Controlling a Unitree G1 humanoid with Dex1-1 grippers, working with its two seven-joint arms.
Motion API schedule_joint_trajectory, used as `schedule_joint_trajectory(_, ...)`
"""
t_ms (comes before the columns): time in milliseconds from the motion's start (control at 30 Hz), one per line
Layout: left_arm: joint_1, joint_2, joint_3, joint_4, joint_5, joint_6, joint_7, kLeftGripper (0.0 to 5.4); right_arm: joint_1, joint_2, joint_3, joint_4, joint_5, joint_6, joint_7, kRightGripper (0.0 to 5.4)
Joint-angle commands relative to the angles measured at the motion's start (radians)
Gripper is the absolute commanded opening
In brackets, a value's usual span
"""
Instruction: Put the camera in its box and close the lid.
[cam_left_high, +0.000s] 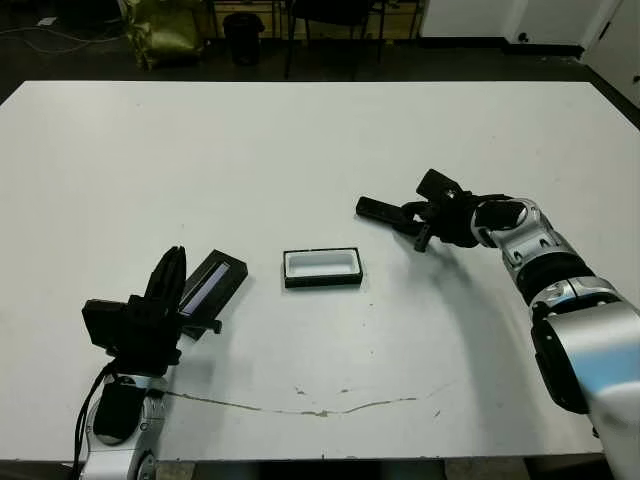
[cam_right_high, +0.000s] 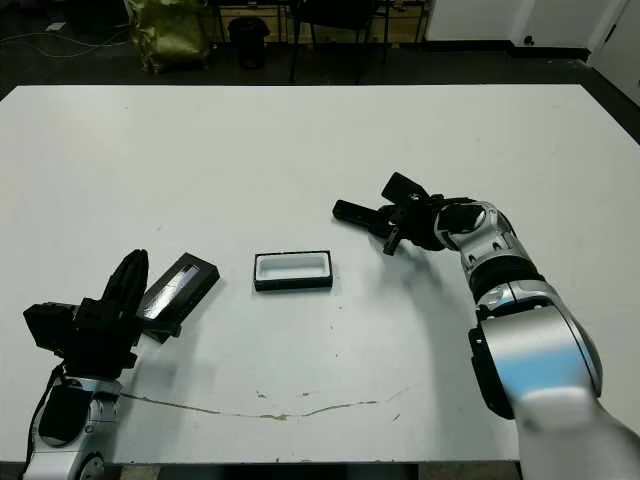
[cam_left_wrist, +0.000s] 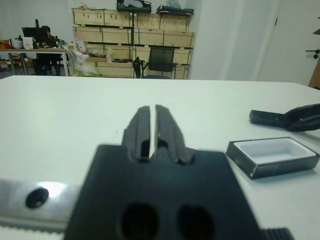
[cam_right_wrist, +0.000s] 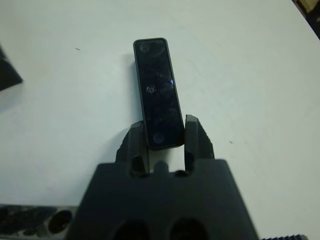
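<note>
Right pincer (cam_right_wrist: 162, 134) clamped on camera (cam_right_wrist: 156, 90)

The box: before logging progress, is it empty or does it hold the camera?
Empty: the box shows bare white lining, and the camera sits between the right gripper fingers.

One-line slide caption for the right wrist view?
Right gripper shut on one end of the black camera, which sticks out over the white table.

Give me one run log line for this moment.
right gripper: shut on camera | box: open, empty | lid: beside box | left gripper: shut
</note>
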Motion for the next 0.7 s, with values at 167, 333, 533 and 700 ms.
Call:
schedule_joint_trajectory(167, 0.013, 0.009, 0.002, 0.003, 0.009, 0.021, 0.007, 0.00, 0.051, 0.003, -0.071, 0.023, 0.067, 0.076, 0.129, 0.39)
schedule_joint_trajectory(333, 0.015, 0.007, 0.003, -0.003, 0.011, 0.028, 0.011, 0.00, 0.020, -0.023, -0.148, -0.024, 0.155, 0.027, 0.252, 0.38)
schedule_joint_trajectory(533, 0.009, 0.009, 0.002, 0.019, 0.012, 0.001, 0.006, 0.00, -0.031, -0.041, -0.197, -0.125, 0.244, 0.109, 0.448, 0.38)
schedule_joint_trajectory(700, 0.014, 0.006, 0.000, 0.002, 0.000, 0.027, 0.009, 0.00, -0.009, -0.031, -0.165, -0.267, 0.260, 0.115, 0.536, 0.38)
